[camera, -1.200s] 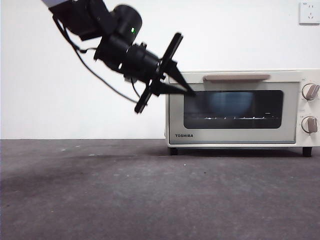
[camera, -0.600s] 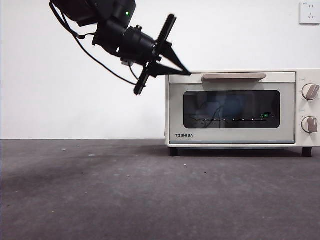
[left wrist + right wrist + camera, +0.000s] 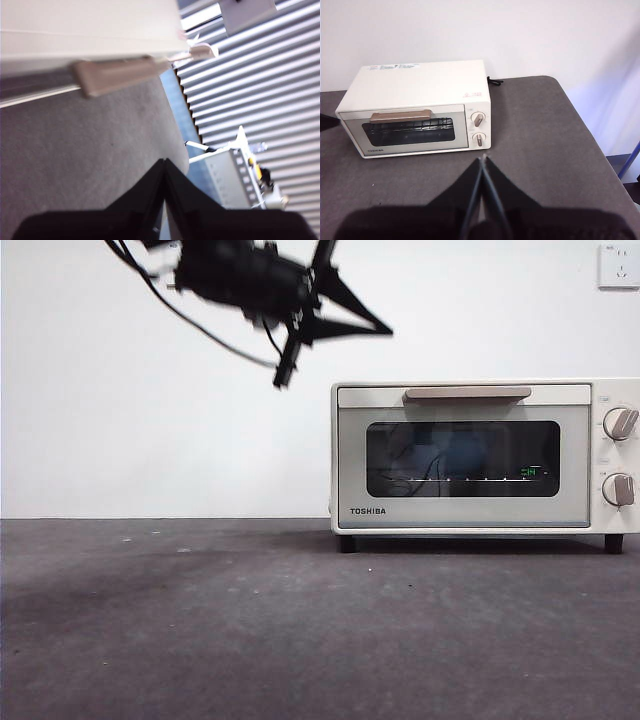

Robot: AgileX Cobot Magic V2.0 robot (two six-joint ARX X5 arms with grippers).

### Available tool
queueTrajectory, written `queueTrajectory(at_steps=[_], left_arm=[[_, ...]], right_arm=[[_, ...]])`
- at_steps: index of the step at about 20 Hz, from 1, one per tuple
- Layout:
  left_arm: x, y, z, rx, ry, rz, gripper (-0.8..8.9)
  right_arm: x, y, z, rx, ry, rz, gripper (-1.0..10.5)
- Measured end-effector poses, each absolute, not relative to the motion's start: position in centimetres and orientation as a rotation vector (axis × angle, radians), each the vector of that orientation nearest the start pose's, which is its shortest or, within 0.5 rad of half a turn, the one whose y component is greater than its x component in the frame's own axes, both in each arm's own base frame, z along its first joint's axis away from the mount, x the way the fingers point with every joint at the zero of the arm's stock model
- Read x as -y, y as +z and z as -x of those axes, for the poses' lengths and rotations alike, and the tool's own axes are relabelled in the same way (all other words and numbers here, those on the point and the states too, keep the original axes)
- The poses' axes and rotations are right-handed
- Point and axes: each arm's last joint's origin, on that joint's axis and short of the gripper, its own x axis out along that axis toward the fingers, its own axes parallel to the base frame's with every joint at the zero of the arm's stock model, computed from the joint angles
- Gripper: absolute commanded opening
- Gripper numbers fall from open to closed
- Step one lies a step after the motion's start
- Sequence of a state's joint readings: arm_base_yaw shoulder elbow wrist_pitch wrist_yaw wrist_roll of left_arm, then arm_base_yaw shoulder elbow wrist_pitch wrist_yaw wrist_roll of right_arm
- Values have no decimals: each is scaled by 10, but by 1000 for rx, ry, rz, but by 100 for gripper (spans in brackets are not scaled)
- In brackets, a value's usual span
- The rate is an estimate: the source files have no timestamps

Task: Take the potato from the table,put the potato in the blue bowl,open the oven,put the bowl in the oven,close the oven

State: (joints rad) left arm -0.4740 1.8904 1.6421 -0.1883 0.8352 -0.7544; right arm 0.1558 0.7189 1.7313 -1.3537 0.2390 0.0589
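Lifted away from the oven [image 3: 485,455] to the frame's upper left — my left gripper [image 3: 385,330], jaws closed; right gripper [image 3: 482,159] closed too.

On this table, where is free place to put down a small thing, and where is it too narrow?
The table is bare in front of the oven and across all the stretch beside the oven's knobless end. In the right wrist view, an open strip runs past the knob end too. The left tool hovers above the oven's upper corner; room is tightest there.
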Motion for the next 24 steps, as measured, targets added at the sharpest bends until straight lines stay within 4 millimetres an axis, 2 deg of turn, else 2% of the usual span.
queueTrajectory(at_steps=[5,13,18,24], left_arm=[[199,353,-340,-883,-1103,550,-5],[151,406,-260,-772,-1022,143,-5],[123,427,-214,-731,-941,-63,-5],[98,449,-171,-636,-862,-151,-5]], right_arm=[[8,485,8,-332,-93,9,2],[8,485,8,-333,-93,9,2],[8,485,7,-335,-93,9,2],[7,485,0,-353,-93,13,2]])
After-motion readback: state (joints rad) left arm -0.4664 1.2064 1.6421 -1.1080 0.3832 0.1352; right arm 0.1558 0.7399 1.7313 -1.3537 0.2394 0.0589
